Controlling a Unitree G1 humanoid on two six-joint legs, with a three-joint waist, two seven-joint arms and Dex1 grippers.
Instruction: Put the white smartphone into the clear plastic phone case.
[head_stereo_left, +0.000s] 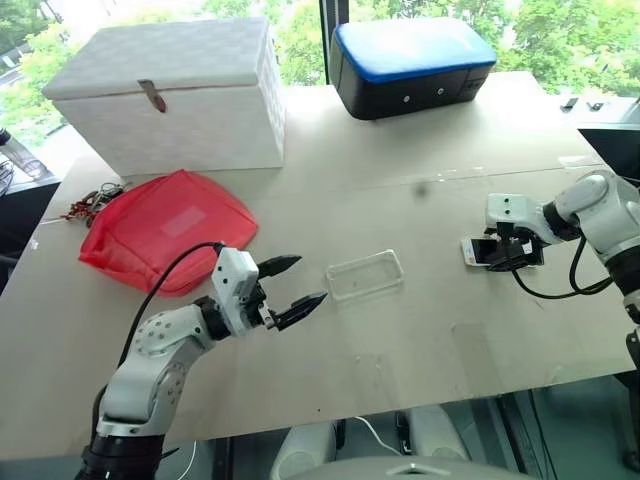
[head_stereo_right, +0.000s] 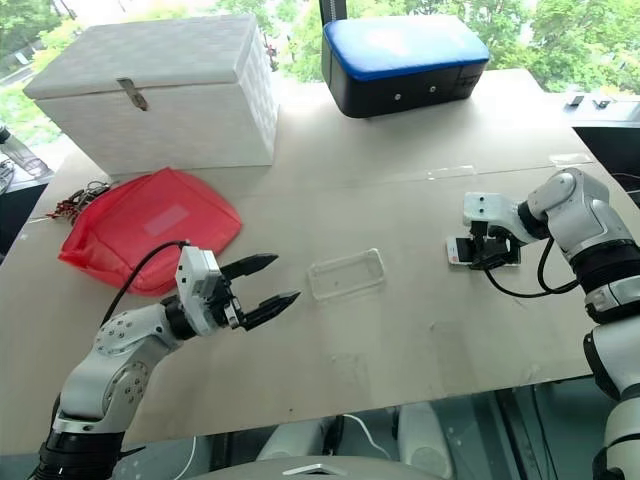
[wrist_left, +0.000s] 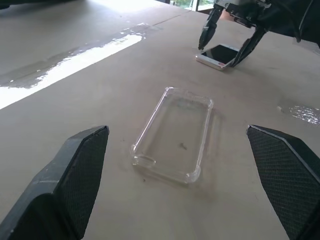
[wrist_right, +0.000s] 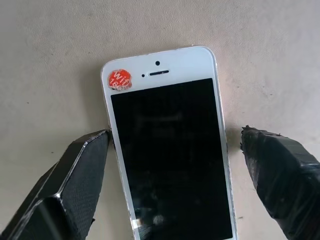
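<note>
The white smartphone (wrist_right: 167, 150) lies screen-up on the table at the right, with an orange sticker by its earpiece. My right gripper (head_stereo_left: 510, 262) points down over it, open, one finger on each long side; one fingertip (wrist_right: 95, 145) is close to the phone's edge and the other stands apart. The clear plastic phone case (head_stereo_left: 365, 275) lies open side up at mid-table. My left gripper (head_stereo_left: 310, 280) hovers level just left of the case, open and holding nothing. From the left wrist, the case (wrist_left: 175, 135) lies between my fingers, with the phone (wrist_left: 220, 54) beyond it.
A white lidded box (head_stereo_left: 170, 90) stands at the back left and a blue-topped black box (head_stereo_left: 410, 65) at the back centre. A red pouch (head_stereo_left: 165, 230) with keys (head_stereo_left: 90, 205) beside it lies behind my left arm. The table's front edge (head_stereo_left: 400, 400) is near.
</note>
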